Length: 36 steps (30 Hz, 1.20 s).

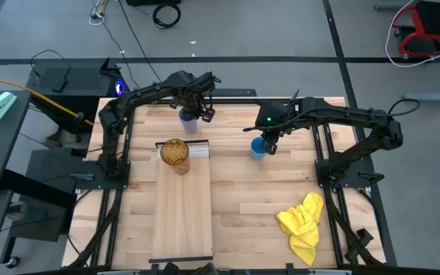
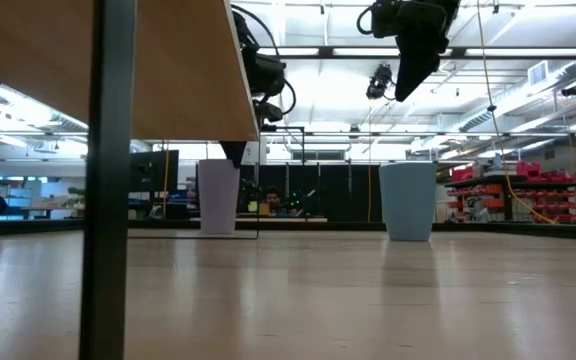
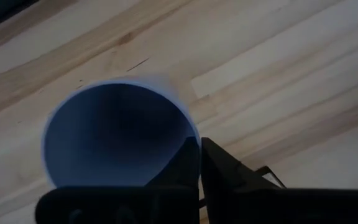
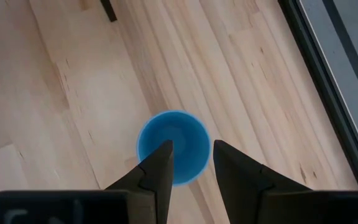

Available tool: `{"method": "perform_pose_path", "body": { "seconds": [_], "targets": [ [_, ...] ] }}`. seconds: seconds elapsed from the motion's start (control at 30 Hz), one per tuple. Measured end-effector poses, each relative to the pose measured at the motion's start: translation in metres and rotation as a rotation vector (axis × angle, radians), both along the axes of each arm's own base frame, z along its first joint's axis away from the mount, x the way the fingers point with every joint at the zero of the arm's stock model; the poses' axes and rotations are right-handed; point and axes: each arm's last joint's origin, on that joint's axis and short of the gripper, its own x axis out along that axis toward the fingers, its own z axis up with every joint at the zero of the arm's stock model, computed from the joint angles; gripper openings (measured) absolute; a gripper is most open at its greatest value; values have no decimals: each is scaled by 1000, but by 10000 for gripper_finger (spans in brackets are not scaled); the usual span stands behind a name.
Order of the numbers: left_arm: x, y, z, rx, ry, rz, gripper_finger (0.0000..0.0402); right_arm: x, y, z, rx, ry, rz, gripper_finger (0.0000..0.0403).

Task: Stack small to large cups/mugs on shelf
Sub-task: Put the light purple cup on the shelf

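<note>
The left gripper [image 3: 199, 163], fingers pinched on the lavender cup's [image 3: 114, 134] rim; the right gripper [image 4: 190, 163], fingers apart, hovers over the blue cup [image 4: 174, 146].

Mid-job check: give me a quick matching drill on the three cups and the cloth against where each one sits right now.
Things:
1. amber tumbler
2. lavender cup
3. blue cup
4. yellow cloth

Places:
A. on the table under the right hand, whose fingers are open above its rim
B. loose on the table near its right front corner
C. standing on the shelf at its far end
D. on the table beyond the shelf, right at the left hand

Pairs: 1-C, 2-D, 3-A, 4-B
</note>
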Motion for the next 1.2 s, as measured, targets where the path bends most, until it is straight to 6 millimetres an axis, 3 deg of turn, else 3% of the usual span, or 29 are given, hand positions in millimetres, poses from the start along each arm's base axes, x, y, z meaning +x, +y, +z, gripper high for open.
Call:
{"method": "perform_pose_path", "body": {
  "seconds": [0.13,0.33,0.73,0.93,1.2],
  "targets": [
    [10,-5,19,38,-62,-45,9,0,0,0,0,-2,-1,122],
    [25,-20,66,115,-194,-96,8,0,0,0,-1,-2,-1,122],
    [34,-67,132,185,-339,-229,8,0,0,0,5,-6,-16,122],
    [38,-90,148,199,-389,-285,8,0,0,0,17,-10,-43,122],
    [47,-123,149,149,-426,-384,8,-5,0,-2,20,31,-113,122]
  ]
}}
